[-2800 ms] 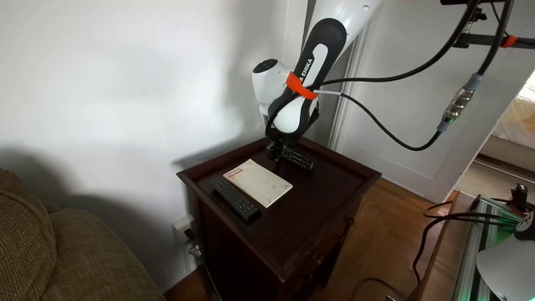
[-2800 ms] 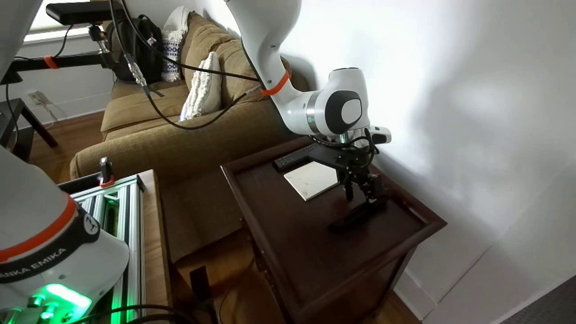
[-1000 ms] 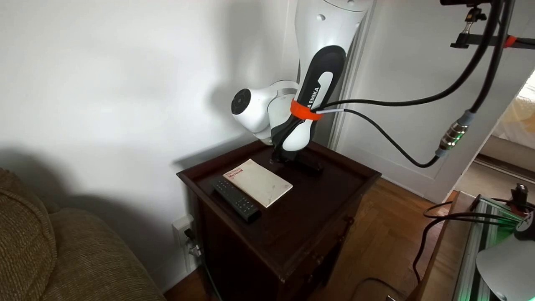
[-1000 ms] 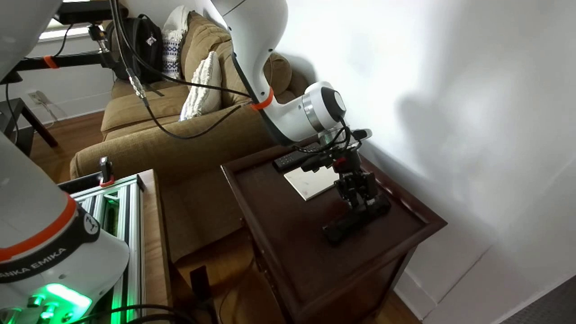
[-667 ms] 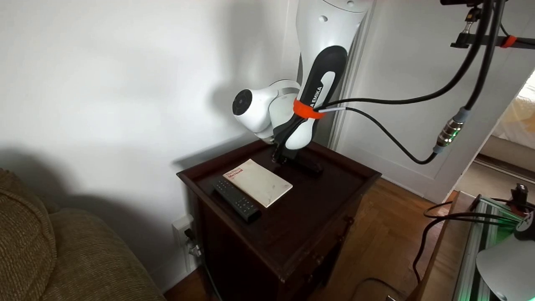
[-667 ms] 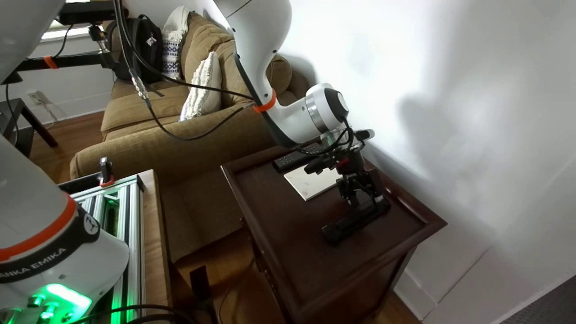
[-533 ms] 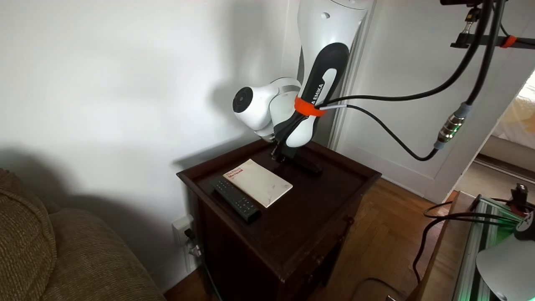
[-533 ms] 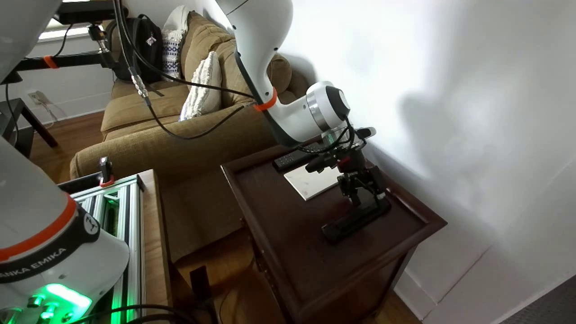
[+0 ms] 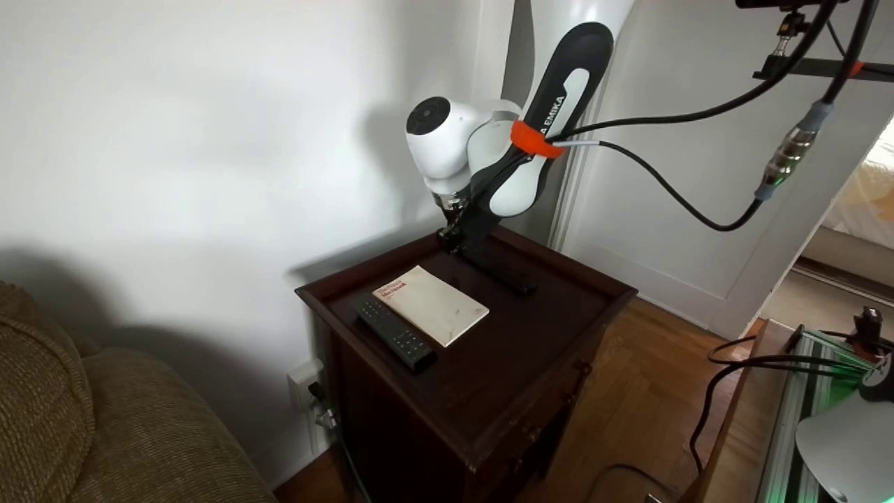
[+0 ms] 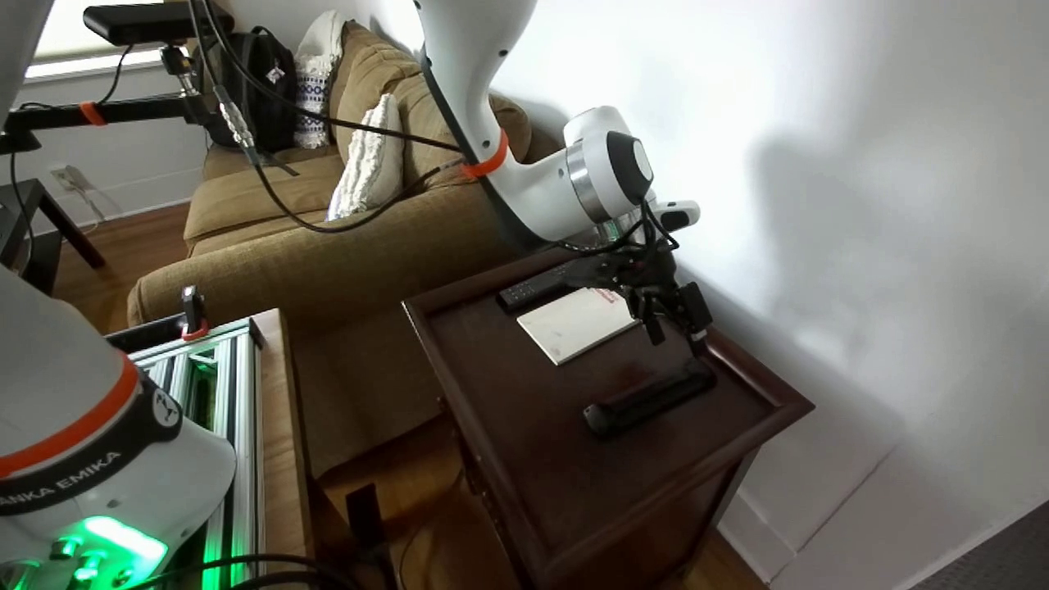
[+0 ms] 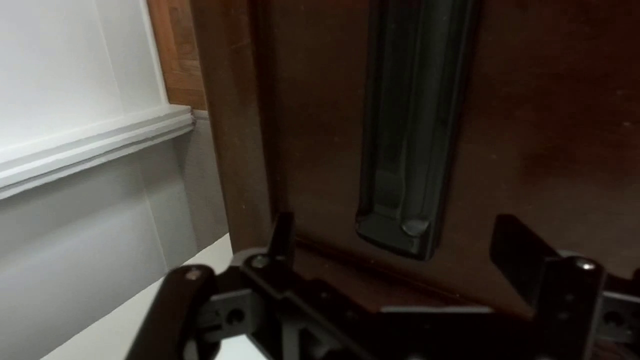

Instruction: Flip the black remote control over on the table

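"White wall [image 10: 737, 98] at the back, and a shiny brown table [image 10: 533, 434] near a couch [image 10: 361, 270]. What just changed?"

"The gripper [image 11: 395, 222] has gone up, off the black remote control [image 10: 650, 397]. Its two fingers [image 11: 520, 255] are wide apart and hold nothing."

"Where is that remote now?"

"Flat on the table, under the gripper, not touching it. A few seconds ago its buttons showed in an exterior view. Now the wrist view shows a smooth side on top, and I see no buttons."

"So is it flipped?"

"I think so! That looks like its back. Maybe the gripper only has to move away now."

"Count everything for me?"

"One table, one couch, one gripper. Two remotes: this one, and another remote [image 9: 394, 335] with its buttons up. And one thin book [image 9: 431, 305], just beside that other remote."
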